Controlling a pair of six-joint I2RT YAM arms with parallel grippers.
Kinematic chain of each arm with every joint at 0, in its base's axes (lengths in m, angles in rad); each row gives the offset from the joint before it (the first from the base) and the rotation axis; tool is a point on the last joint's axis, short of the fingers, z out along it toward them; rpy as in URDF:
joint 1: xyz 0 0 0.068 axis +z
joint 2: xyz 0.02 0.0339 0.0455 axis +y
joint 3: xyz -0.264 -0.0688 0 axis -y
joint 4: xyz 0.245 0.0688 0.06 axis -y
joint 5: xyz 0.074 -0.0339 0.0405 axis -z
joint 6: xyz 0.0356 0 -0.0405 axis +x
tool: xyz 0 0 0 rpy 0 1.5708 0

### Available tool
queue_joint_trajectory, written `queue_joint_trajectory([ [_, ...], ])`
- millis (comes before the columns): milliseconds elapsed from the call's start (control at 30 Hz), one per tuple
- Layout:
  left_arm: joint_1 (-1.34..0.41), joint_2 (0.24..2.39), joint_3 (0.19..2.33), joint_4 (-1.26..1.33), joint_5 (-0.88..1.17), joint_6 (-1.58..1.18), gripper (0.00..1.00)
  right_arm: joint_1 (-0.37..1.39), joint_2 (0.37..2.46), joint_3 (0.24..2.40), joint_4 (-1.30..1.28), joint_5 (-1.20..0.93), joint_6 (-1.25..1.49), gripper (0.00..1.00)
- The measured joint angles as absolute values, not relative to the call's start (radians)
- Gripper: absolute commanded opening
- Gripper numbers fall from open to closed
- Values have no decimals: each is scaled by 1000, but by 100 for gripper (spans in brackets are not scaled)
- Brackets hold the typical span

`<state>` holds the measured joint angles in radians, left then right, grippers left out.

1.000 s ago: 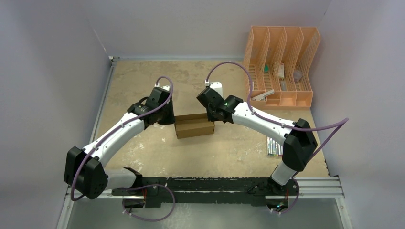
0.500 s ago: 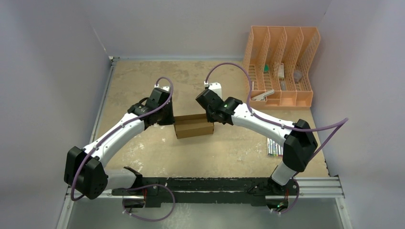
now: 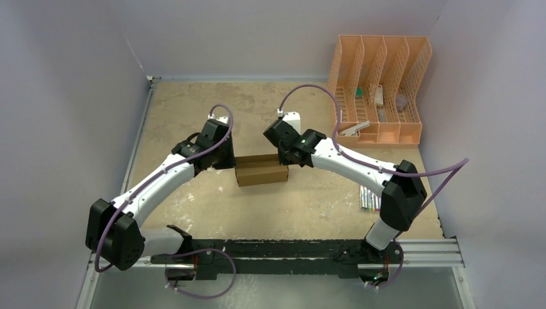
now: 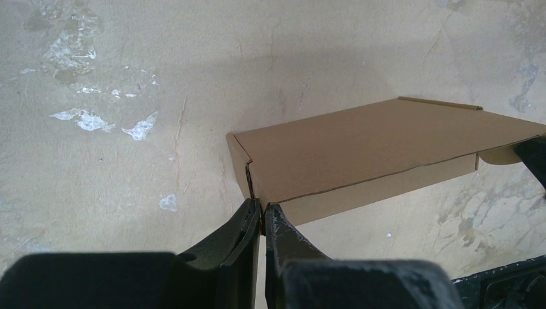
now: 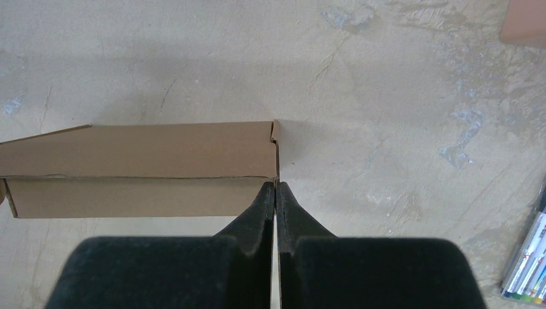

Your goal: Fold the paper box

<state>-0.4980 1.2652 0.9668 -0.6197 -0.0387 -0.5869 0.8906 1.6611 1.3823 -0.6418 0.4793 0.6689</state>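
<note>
Two grippers flank the box [image 3: 261, 170] mid table [image 3: 193, 109]: left gripper [image 4: 262, 215] at its 9 o'clock end, right gripper [image 5: 275, 190] at 3 o'clock, both w/ jaws pressed together, tips touching box corners; can't tell if any flap's pinched

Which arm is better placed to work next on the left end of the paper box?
Left. The left gripper, closed, sits right at the left end corner of the paper box. The right gripper, also closed, is at the opposite end.
</note>
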Motion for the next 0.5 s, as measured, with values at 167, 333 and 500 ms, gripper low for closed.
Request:
queue_joint_trajectory([
  [167,-498,1265,966,-617,-39,-591,6,891,1671,1399,-668,477,682,0],
  [333,-498,1265,966,-616,-39,-591,6,891,1671,1399,-667,479,687,0],
  [500,-498,1265,966,-619,-46,-589,6,891,1671,1394,-661,484,685,0],
])
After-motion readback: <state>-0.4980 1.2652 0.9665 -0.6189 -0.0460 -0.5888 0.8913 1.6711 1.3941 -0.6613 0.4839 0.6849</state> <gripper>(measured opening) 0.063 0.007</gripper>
